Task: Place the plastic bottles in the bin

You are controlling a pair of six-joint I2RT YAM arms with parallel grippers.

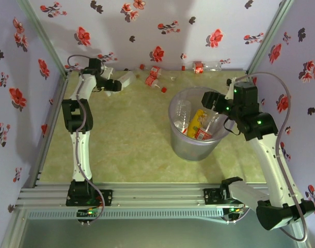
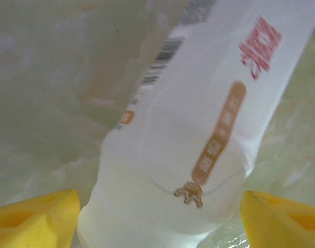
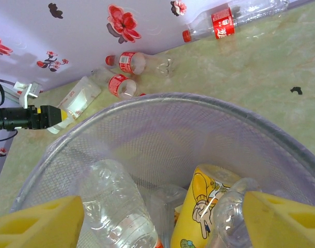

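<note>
Where our right hand (image 3: pixel 161 199) hangs spread over the bin (image 1: pixel 191 147), clear bottles (image 3: pixel 111 201) and a yellow one (image 3: pixel 209 181) lean upright inside, farther, our left hand (image 1: pixel 117 84) straddles a white bottle (image 2: pixel 188 155) lying on the worktop (image 1: pixel 126 129), grip unclear, red-labelled bottles (image 1: pixel 156 76) by the far wall (image 1: pixel 147 31).

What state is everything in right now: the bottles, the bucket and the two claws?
bin: upright, partly filled with bottles.
yellow bottle: inside the bin.
left gripper: astride the white bottle; grip unclear.
white bottle: lying on the table.
right gripper: open, empty, above the bin.
red-labelled bottles: lying on the table, outside the bin.
</note>
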